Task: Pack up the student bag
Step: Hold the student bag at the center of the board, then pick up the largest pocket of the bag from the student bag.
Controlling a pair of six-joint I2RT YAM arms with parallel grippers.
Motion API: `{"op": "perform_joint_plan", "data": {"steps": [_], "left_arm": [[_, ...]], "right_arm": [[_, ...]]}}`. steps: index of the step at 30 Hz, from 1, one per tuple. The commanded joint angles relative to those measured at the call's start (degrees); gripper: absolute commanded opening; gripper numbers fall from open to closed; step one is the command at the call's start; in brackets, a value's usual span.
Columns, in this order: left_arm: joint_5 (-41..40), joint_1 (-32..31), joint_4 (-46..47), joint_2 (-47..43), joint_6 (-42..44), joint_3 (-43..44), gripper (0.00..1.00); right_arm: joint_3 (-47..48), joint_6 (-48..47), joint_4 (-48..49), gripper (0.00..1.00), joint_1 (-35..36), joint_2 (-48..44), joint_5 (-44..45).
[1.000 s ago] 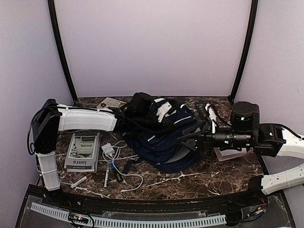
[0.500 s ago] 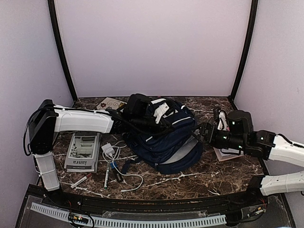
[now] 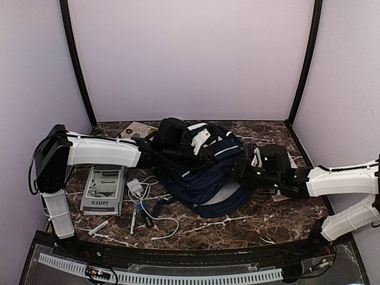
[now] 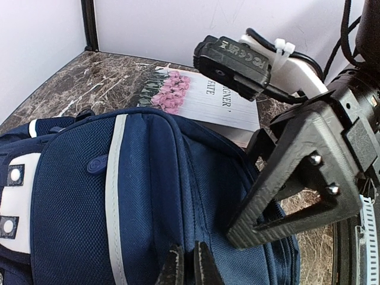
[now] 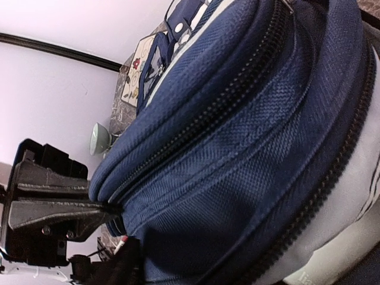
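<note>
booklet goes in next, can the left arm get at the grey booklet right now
Probably not yet: the left hand is shut on the student bag. The grey booklet lies uncovered on that arm's side of the bag, so after letting go the way looks free.

The navy, white-striped student bag [image 3: 205, 172] lies slumped at the middle of the marble table [image 3: 237, 222].
</note>
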Motion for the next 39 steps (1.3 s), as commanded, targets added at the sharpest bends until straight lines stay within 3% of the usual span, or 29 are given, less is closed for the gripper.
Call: {"op": "perform_joint_plan", "data": {"steps": [1, 2, 3, 6, 7, 11, 15, 17, 21, 25, 32, 35, 39], "left_arm": [[1.9, 0.6, 6.7, -6.9, -0.1, -0.2, 0.00], [2.0, 0.6, 6.6, -7.1, -0.2, -0.1, 0.00], [1.7, 0.6, 6.4, -7.6, -0.2, -0.1, 0.00], [-3.3, 0.6, 4.3, -10.8, -1.1, -1.1, 0.44], [-5.9, 0.5, 2.1, -12.7, -1.9, -1.5, 0.53], [-18.9, -2.1, -5.0, -23.3, -0.3, -9.1, 0.71], [-28.0, -7.0, -10.7, -32.1, -2.4, -19.0, 0.72], [-27.5, -8.5, -12.3, -34.7, -6.8, -24.8, 0.67], [-25.4, -10.9, -10.7, -37.0, -13.2, -35.3, 0.47], [-23.7, -11.8, -6.3, -34.3, -14.8, -39.0, 0.45], [-19.3, -12.3, -6.6, -21.8, -10.6, -31.8, 0.69], [-19.0, -12.7, -5.6, -17.9, -9.8, -29.3, 0.70], [-22.0, -12.8, -11.0, -12.4, -11.3, -23.5, 0.66]], "right_arm": [[3.7, -0.1, 10.2, 0.19, -0.1, 2.2, -4.5], [4.7, -0.7, 9.9, 0.03, 0.0, 2.6, -4.8], [5.6, -1.3, 9.2, 0.00, 0.0, 2.9, -4.9], [6.7, -2.3, 7.5, 0.00, -0.1, 2.4, -3.6], [6.7, -2.4, 7.3, 0.00, -0.2, 1.9, -2.9], [7.3, -3.5, 6.2, 0.00, -0.3, 0.3, -0.3], [8.6, -4.3, 6.1, 0.00, -0.3, 0.9, 0.0], [9.4, -4.8, 6.1, 0.00, -0.3, 1.4, -0.1], [11.0, -5.6, 5.7, 0.00, -0.3, 2.5, -0.8], [10.6, -5.5, 5.9, 0.00, -0.3, 2.7, -1.0], [9.7, -4.4, 7.2, 0.00, -0.2, 1.8, -0.8], [9.7, -4.4, 7.6, 0.00, -0.2, 1.7, -0.6], [10.2, -5.2, 7.0, 0.00, -0.2, 1.7, -0.7]]}}
